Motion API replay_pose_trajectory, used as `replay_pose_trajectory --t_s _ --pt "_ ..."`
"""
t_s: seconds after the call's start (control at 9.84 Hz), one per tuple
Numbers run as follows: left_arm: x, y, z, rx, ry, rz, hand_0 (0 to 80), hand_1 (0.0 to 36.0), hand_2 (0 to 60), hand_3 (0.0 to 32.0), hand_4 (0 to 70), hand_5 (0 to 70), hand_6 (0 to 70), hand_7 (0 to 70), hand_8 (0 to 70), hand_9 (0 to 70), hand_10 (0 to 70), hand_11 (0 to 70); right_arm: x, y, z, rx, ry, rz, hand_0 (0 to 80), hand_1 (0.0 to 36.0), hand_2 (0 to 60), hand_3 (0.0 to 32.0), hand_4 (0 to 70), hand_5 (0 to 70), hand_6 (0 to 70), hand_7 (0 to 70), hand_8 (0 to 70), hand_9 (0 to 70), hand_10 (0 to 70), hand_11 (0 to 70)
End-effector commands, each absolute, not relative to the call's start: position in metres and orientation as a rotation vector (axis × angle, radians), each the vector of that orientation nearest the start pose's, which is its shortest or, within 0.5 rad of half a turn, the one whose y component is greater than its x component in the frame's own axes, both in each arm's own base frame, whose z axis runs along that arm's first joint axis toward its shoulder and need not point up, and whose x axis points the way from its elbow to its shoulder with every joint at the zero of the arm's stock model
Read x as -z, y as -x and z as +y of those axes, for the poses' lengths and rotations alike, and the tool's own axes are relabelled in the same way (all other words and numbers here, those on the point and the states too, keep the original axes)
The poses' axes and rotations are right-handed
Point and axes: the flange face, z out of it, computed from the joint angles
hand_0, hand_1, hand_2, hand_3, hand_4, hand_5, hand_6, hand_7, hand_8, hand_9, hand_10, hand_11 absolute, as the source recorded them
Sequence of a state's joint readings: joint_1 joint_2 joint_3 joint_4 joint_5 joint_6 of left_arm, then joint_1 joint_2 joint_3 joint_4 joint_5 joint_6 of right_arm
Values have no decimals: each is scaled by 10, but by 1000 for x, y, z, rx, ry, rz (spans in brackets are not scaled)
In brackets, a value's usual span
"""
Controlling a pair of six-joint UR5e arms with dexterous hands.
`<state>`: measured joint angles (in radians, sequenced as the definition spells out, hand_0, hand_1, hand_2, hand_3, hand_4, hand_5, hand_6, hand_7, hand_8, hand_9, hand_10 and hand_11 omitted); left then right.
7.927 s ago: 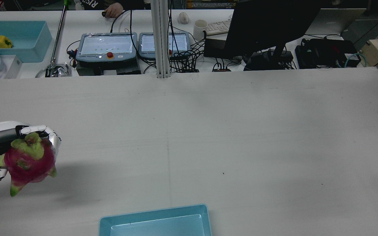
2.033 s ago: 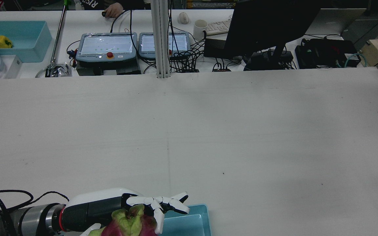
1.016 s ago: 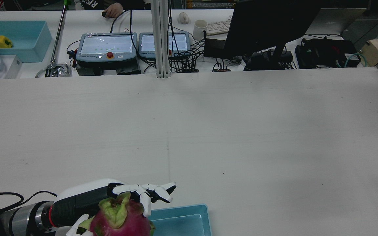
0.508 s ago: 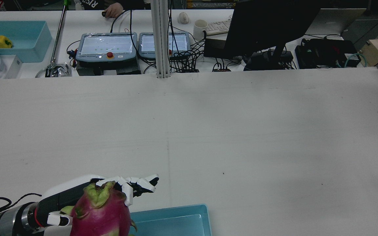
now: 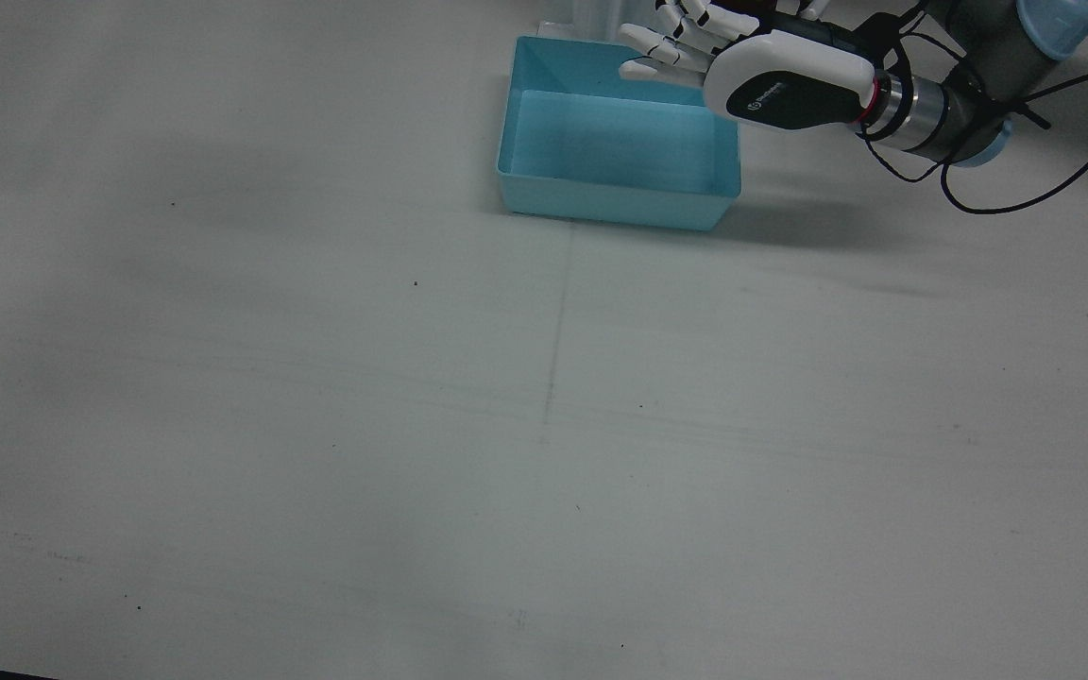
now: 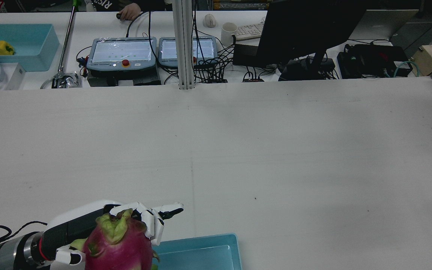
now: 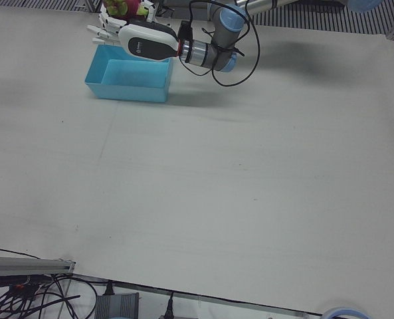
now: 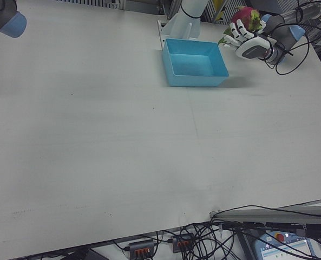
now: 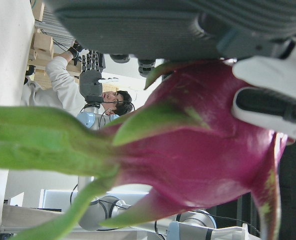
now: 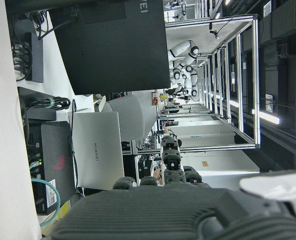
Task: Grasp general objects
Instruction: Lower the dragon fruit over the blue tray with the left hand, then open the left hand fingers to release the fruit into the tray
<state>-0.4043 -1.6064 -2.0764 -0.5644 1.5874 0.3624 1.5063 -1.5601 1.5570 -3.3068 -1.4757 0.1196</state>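
Note:
A magenta dragon fruit (image 6: pixel 118 245) with green scales is in my left hand (image 6: pixel 99 225), whose white fingers (image 6: pixel 150 223) curl over its top. The hand hovers at the edge of a light blue bin (image 6: pixel 204 254) near the robot's side of the table. The bin (image 5: pixel 615 203) shows an empty floor in the front view, with the left hand (image 5: pixel 771 80) above its right rim. The dragon fruit (image 8: pixel 247 19) sits high in the left hand (image 8: pixel 250 44) in the right-front view, and the fruit (image 9: pixel 197 165) fills the left hand view. Of my right hand, its dark body (image 10: pixel 187 215), fingertips and white thumb show.
Across the table stand two teach pendants (image 6: pixel 122 52), a monitor (image 6: pixel 306 30), cables, a mug (image 6: pixel 229 33) and a second blue bin (image 6: pixel 17 45) holding a yellow pepper. A person's hand (image 6: pixel 129 13) rests at the far edge. A post (image 6: pixel 184 45) rises mid-table.
The left hand carried the dragon fruit from the table's left side to the bin, then drew back left and up. In the last half second its fingers curled tighter.

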Motion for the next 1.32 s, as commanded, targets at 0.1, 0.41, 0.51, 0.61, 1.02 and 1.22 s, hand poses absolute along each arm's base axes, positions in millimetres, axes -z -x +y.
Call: replay_pose_trajectory --t_s 0.1,0.41,0.51,0.61,1.02,1.22 --pt "-315 -395 -303 498 796 2462 800 360 600 2 0 698 17 387 0 63 0 0 -704 -112 -486 2319 -70 1962 0 0 0 0 0 0 0 0 0 0 0 0" --pt "-321 -400 -305 485 546 2405 800 360 600 0 0 341 0 294 0 44 0 0 -704 -112 -486 2319 -70 1962 0 0 0 0 0 0 0 0 0 0 0 0" --pt "-325 -399 -306 489 535 2398 703 359 600 0 0 534 0 256 0 37 0 0 -704 -112 -486 2319 -70 1962 0 0 0 0 0 0 0 0 0 0 0 0" --pt "-327 -399 -306 490 530 2395 362 5 0 0 0 700 0 212 0 28 0 0 -704 -112 -486 2319 -70 1962 0 0 0 0 0 0 0 0 0 0 0 0" --pt "-349 -386 -305 483 409 2364 800 360 600 320 0 204 0 215 0 29 0 0 -704 -112 -486 2319 -70 1962 0 0 0 0 0 0 0 0 0 0 0 0" --pt "-347 -375 -301 483 402 2370 800 360 600 320 0 0 0 161 0 18 0 0 -704 -112 -486 2319 -70 1962 0 0 0 0 0 0 0 0 0 0 0 0"
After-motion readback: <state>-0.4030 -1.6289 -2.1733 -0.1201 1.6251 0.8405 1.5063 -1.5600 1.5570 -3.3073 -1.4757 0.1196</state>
